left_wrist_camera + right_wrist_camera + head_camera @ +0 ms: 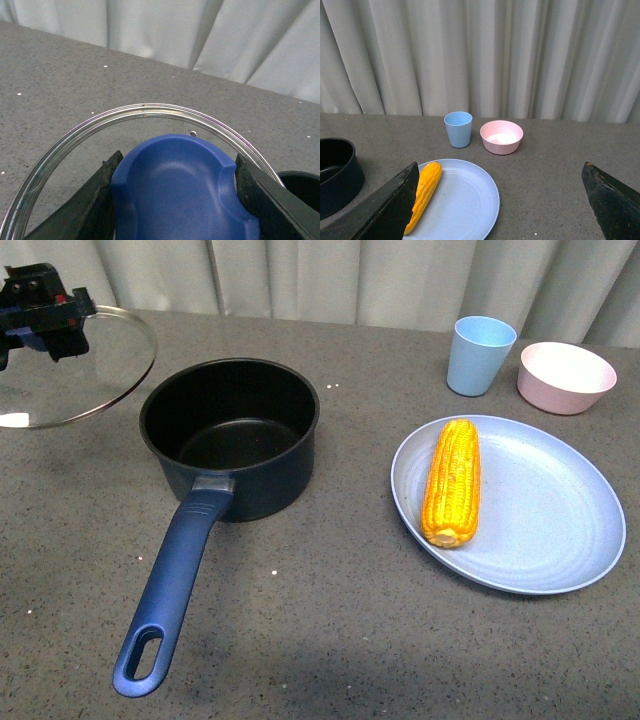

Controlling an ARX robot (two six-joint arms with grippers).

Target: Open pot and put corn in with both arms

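Navy pot (240,440), yellow-orange corn (453,481)

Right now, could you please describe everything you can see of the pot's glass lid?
The round clear glass lid has a thin shiny rim and a blue plastic-looking knob. It is off the dark navy saucepan, lifted and tilted beside it on the robot's left. The left gripper holds it, black fingers pressed on either side of the knob.
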